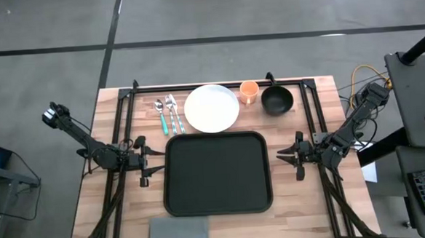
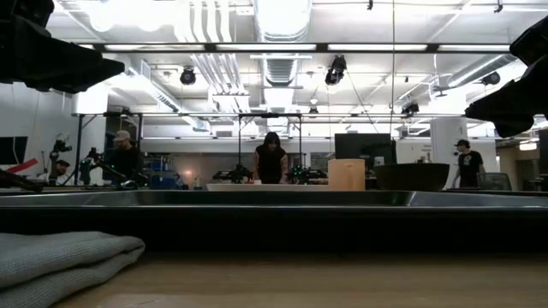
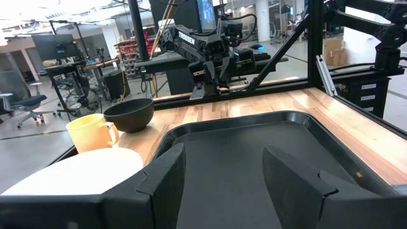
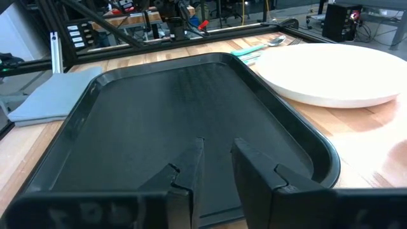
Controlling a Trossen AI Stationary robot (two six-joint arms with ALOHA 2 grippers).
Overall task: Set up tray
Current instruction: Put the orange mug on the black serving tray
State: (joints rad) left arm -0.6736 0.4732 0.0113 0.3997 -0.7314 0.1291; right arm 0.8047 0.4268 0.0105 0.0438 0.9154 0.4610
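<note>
The large black tray [image 1: 217,173] lies flat on the middle of the wooden table. My left gripper [image 1: 148,166] hovers open just off its left rim. My right gripper [image 1: 287,157] hovers just off its right rim, open with a narrow gap. In the left wrist view the left gripper [image 3: 222,149] points across the tray [image 3: 254,133]. In the right wrist view the right gripper [image 4: 217,141] looks over the tray's floor [image 4: 165,95]. Neither gripper touches anything.
Along the far edge lie the cutlery [image 1: 167,114], a white plate [image 1: 212,108], an orange cup [image 1: 249,92] and a black bowl [image 1: 276,99]. A folded grey napkin [image 1: 180,232] lies at the near edge. A black frame borders the table. People stand in the room behind.
</note>
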